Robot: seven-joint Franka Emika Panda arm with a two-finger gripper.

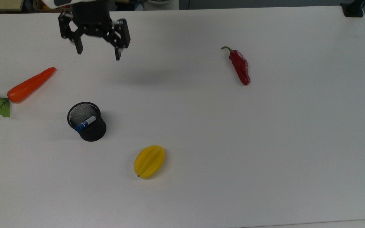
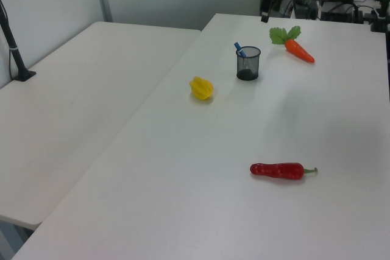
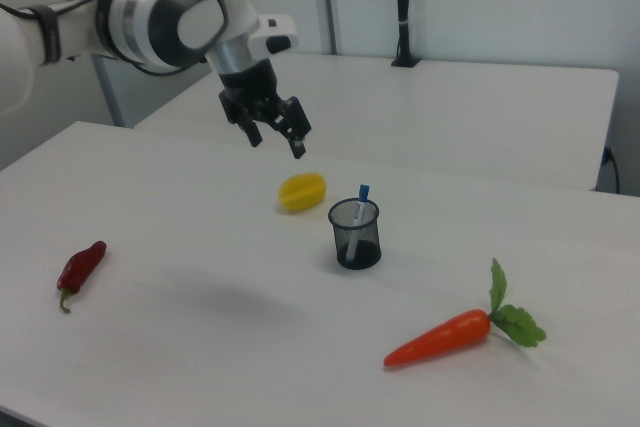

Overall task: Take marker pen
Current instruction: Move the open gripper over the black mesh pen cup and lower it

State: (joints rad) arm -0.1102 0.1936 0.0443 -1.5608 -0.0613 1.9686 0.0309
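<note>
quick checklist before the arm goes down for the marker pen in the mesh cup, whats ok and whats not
1. Gripper open: ok, its fingers stand wide apart and hold nothing.
2. Marker pen reachable: ok, it leans in the black mesh cup, blue cap poking above the rim.
3. Gripper above the marker pen: not ok, in the top view it hangs well toward the upper edge from the cup.
4. Cup upright: ok, it stands on its base in the right view.
5. Space around the cup: ok, the carrot and the yellow fruit lie apart from it.
6. Finger line matched to the pen's lean: cannot tell.
</note>
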